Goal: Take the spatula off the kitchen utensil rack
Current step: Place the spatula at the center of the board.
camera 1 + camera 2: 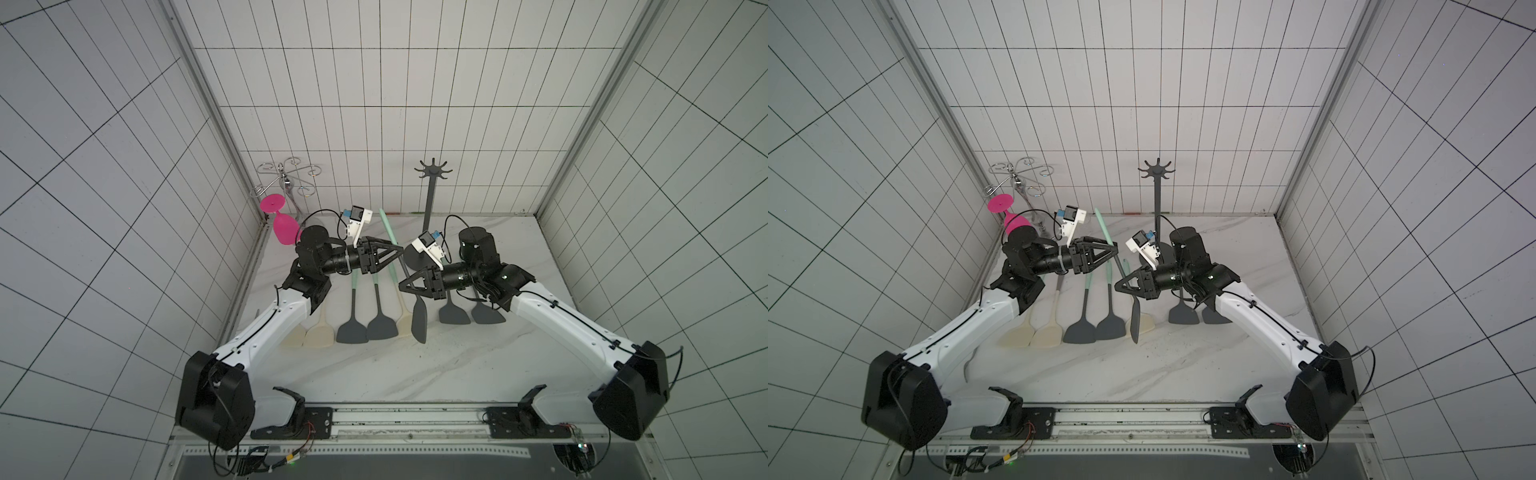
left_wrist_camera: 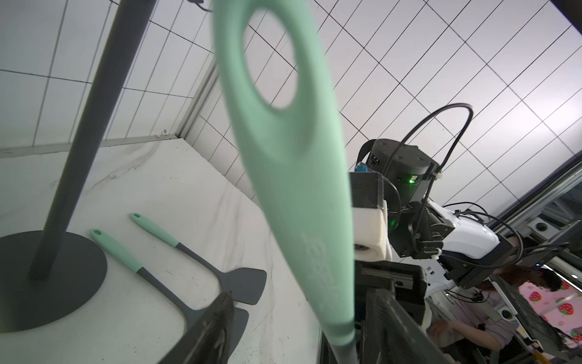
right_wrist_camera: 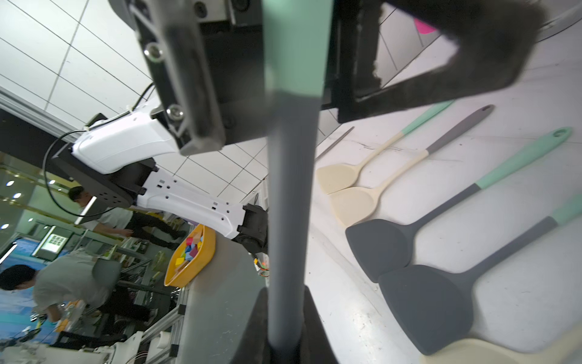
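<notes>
Right claw [image 1: 402, 286] pinches the spatula [image 1: 419, 321]; left claw [image 1: 397, 254] gapes around its handle [image 2: 293, 176], embossed lettering [image 2: 321, 268] unreadable.

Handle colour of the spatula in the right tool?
Mint green. The spatula fills the left wrist view, and its handle shows clearest there.

The spatula [image 2: 302, 189] bears embossed lettering on its mint handle, too blurred to read; no other text shows.

Five grey spatulas [image 1: 352, 330], three cream spatulas [image 1: 319, 334], one utensil rack [image 1: 429, 203], one glass holder [image 1: 284, 181], one pink glass [image 1: 284, 232]
</notes>
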Available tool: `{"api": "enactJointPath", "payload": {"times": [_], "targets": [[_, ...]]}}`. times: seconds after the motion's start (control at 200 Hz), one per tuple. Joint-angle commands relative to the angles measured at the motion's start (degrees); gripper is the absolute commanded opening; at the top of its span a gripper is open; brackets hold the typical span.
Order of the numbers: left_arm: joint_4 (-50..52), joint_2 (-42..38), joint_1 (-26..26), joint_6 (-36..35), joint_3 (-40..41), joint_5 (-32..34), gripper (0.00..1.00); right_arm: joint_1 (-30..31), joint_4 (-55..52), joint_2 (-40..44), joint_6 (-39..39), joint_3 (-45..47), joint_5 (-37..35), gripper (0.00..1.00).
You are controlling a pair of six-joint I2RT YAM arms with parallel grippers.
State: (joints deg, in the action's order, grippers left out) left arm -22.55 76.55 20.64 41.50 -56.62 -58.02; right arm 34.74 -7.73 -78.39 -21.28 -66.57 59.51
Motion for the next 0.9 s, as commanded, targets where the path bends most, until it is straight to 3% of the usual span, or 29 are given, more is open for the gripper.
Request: {"api": "enactJointPath", "payload": {"times": [0.0, 0.075, 0.17, 0.225, 0.3, 0.4, 0.48, 0.53, 0.58, 0.735, 0.895], "targets": [[-10.3, 1.2, -0.1, 7.0, -1.8, -4.8, 0.62, -0.4, 5.2, -1.2, -3.3, 1.2, 6.6, 0.00], [-11.3, 2.3, -0.1, 10.4, -2.7, -6.2, 0.45, -0.4, 5.3, -2.0, -3.5, 1.4, 7.5, 0.00], [-12.3, 3.1, -0.1, 13.2, -3.2, -7.5, 0.00, -1.1, 5.3, -2.6, -3.6, 1.9, 7.5, 0.00], [-11.7, 2.8, -0.1, 12.8, -3.1, -7.0, 0.00, -1.9, 5.0, -2.5, -3.9, 2.1, 5.8, 0.03], [-4.2, 1.3, -0.2, 8.3, -3.3, -3.5, 0.00, -3.0, 0.8, -1.3, -1.8, 1.8, -0.9, 0.39], [17.8, -2.9, 1.3, -5.6, -5.8, 11.7, 0.00, -2.8, -13.5, 1.3, 6.2, -1.9, -22.3, 0.51], [30.4, -5.5, 4.7, -13.2, -8.4, 28.5, 0.00, -0.6, -20.9, 3.0, 9.1, -4.8, -43.0, 0.53], [33.5, -6.0, 6.4, -12.8, -8.9, 37.1, 0.00, 1.0, -22.5, 4.0, 9.0, -5.5, -53.2, 0.53], [36.2, -5.8, 6.8, -9.6, -9.3, 43.0, 0.00, 2.7, -21.6, 5.3, 8.2, -5.2, -59.0, 0.54], [40.0, -3.0, 7.0, -2.8, -10.4, 45.8, 0.00, 11.1, -13.3, 6.8, 10.1, -2.9, -67.2, 0.54], [42.9, -0.5, 7.5, 2.9, -12.1, 46.0, 0.00, 17.5, -12.0, 0.9, 13.4, -6.5, -71.4, 0.55]]}}
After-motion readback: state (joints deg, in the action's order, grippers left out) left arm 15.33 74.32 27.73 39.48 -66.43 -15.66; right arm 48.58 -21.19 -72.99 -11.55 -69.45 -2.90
